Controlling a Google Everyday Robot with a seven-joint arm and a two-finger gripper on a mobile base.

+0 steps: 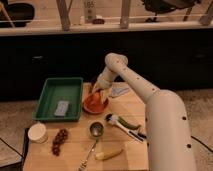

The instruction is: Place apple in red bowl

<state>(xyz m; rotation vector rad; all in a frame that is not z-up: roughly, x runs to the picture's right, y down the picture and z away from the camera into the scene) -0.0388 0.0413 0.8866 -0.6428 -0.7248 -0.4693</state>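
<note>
White smooth-shelled arm (136,86), end effector (96,90) over red bowl (100,109)

An orange-red colour is recorded for the red bowl (95,106), set on a light wooden table (70,158). A green tray (62,80), dark red grapes (60,141), a white cup (37,133) and a yellow item (108,154) are noted. The gripper (96,90) of the white arm (135,82) is placed directly over the bowl.

The white jointed arm (150,97) reaches up and left, bends at a rounded elbow, then slopes down. Its two-finger tool (95,92) hangs low, pointing downward, fingers closed.
</note>
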